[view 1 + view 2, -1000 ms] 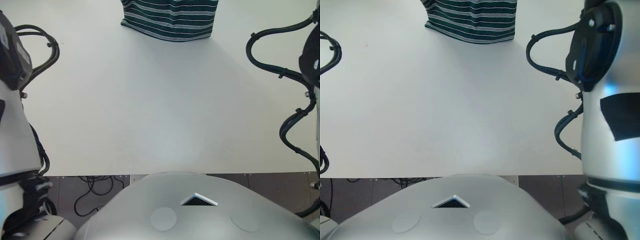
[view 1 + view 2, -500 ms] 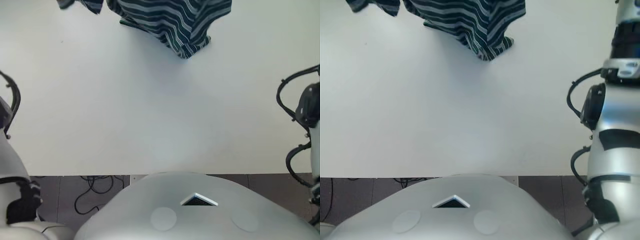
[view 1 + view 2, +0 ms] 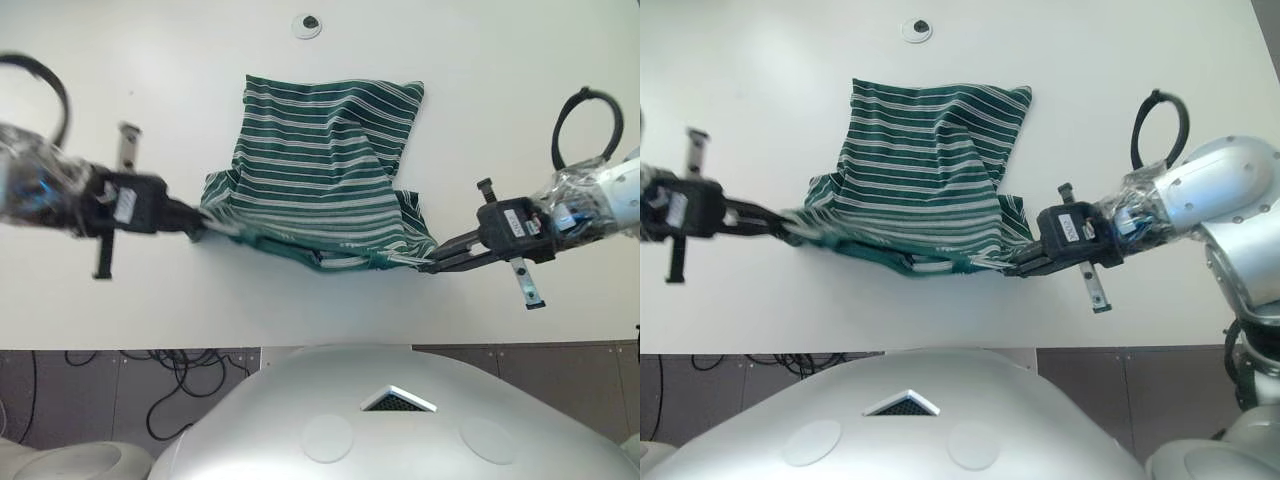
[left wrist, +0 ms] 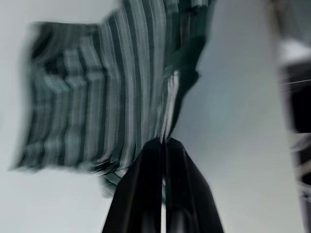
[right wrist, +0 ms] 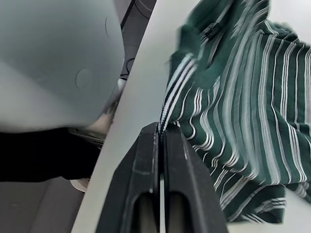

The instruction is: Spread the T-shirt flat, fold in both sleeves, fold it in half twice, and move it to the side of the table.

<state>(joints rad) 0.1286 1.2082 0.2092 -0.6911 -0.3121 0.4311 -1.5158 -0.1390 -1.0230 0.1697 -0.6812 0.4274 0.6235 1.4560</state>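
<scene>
A dark green T-shirt (image 3: 325, 170) with white stripes lies rumpled on the white table (image 3: 300, 300), its far part flat and its near edge bunched. My left gripper (image 3: 197, 228) is low over the table at the shirt's near left corner, shut on the fabric. In the left wrist view the fingers (image 4: 146, 165) pinch a striped fold. At the near right corner my right gripper (image 3: 430, 266) is also shut on the shoulder, and the right wrist view shows the fingertips (image 5: 150, 141) closed on a striped edge. The near edge is stretched between the two grippers.
A small round white disc (image 3: 306, 25) with a dark centre sits in the tabletop beyond the shirt. The table's front edge (image 3: 120, 346) runs just in front of the grippers. Bare tabletop lies to the left and right of the shirt. Cables lie on the floor below.
The shirt has come from the top of the view, where it hung bunched, down onto the table nearer to me. Both arms have gone from raised to low and outstretched at its near corners.
</scene>
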